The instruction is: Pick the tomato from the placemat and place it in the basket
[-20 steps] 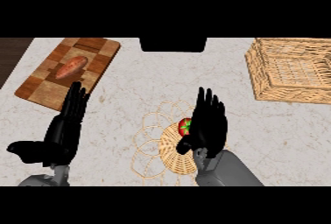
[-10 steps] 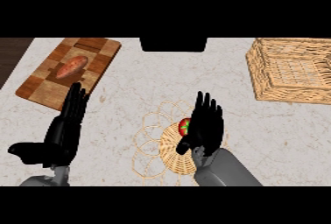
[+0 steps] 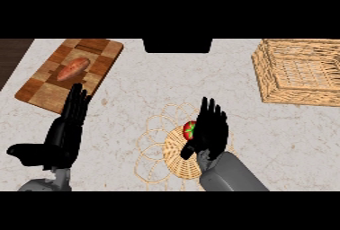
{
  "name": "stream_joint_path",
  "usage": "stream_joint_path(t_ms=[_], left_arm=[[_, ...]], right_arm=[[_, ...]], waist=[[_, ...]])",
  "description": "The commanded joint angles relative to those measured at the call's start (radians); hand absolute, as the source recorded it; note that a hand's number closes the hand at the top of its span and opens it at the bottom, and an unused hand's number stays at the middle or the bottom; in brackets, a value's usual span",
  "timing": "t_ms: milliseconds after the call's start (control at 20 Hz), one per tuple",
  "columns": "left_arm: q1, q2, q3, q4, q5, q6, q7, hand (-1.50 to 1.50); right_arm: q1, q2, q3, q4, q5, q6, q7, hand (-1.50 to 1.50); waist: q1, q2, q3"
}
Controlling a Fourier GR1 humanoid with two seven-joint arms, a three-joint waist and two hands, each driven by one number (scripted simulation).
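A red tomato (image 3: pixel 189 130) with a green stem lies on the round woven placemat (image 3: pixel 159 148) near the counter's front. My right hand (image 3: pixel 211 130) stands open right beside the tomato on its right side, fingers straight and pointing away, covering part of it. The wicker basket (image 3: pixel 266 76) sits at the far right of the counter, well away from the tomato. My left hand (image 3: pixel 66 130) rests open at the lower left, fingers up, holding nothing.
A wooden cutting board (image 3: pixel 40 90) with a sweet potato (image 3: pixel 72 69) on it lies at the far left. A dark object (image 3: pixel 178 45) stands at the counter's back edge. Bare marble counter (image 3: pixel 266 130) lies between placemat and basket.
My right hand has slid slightly toward the front and closer against the tomato. The left hand and the tomato have stayed put.
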Motion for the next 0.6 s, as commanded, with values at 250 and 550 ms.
stream_joint_path(t_ms=[250,550], left_arm=[[0.033,0.000,0.014,-0.038,-0.009,-0.025,0.002,0.00],[0.054,-0.041,-0.009,-0.012,-0.038,-0.017,-0.026,0.00]], right_arm=[[-0.034,0.016,-0.020,0.062,-0.034,-0.059,0.168,-1.50],[0.019,0.016,0.054,0.098,-0.010,-0.172,0.177,-1.50]], waist=[[0.002,-0.001,0.000],[0.001,-0.001,0.000]])
